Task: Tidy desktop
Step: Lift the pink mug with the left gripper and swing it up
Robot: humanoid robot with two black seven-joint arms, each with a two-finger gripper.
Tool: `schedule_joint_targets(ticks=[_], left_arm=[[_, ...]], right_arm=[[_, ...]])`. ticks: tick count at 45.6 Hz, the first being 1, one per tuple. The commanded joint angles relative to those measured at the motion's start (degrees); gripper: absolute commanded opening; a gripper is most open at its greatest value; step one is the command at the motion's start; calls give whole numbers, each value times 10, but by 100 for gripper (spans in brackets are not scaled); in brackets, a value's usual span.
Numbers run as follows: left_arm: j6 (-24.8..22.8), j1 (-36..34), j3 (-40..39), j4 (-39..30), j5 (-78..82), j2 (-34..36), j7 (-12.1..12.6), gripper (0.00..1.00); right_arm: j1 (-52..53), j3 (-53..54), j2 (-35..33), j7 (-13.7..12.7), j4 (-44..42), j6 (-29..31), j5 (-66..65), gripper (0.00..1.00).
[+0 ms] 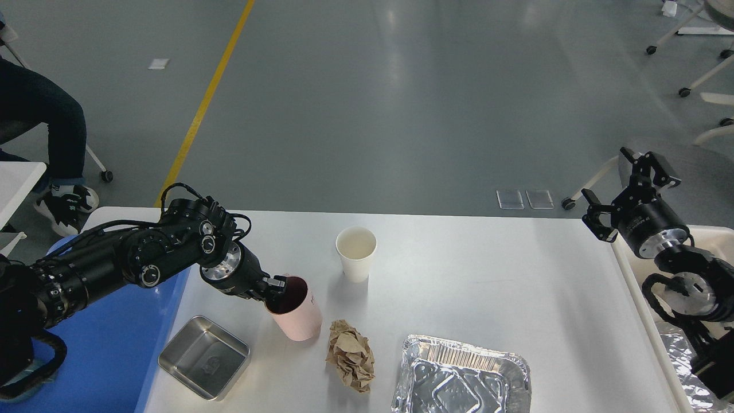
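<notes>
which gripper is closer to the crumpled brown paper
Left. The left gripper is at the pink cup's rim, just up-left of the crumpled brown paper. The right gripper hangs open far off, past the desktop's right edge.

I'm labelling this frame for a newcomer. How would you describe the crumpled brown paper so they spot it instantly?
Start from the desktop, the big white table. Along its near edge, look between the pink cup held at its rim by the left gripper and the foil tray. The crumpled brown paper lies there: the only soft, wrinkled, brown thing among smooth containers.
</notes>
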Motion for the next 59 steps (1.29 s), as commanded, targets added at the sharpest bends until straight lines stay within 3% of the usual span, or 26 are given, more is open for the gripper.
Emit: schedule_joint_targets(ticks=[1, 16, 32, 47, 59], left_arm=[[0, -2, 0, 0, 0, 4, 1, 0], [-10, -28, -4, -2, -8, 38, -3, 0], [-43, -129, -70, -14, -126, 182, -18, 0], [-66, -236, -73, -11, -226, 299, 5, 0], [-66, -301, -62, 8, -220, 319, 8, 0]], right_arm=[[0, 0, 0, 0, 1, 0, 0, 100], [0, 0, -1, -1, 0, 0, 0, 100], [2, -1, -12, -1, -2, 1, 0, 100], [0, -3, -14, -1, -1, 1, 0, 100], [2, -2, -13, -1, 1, 0, 0, 100]])
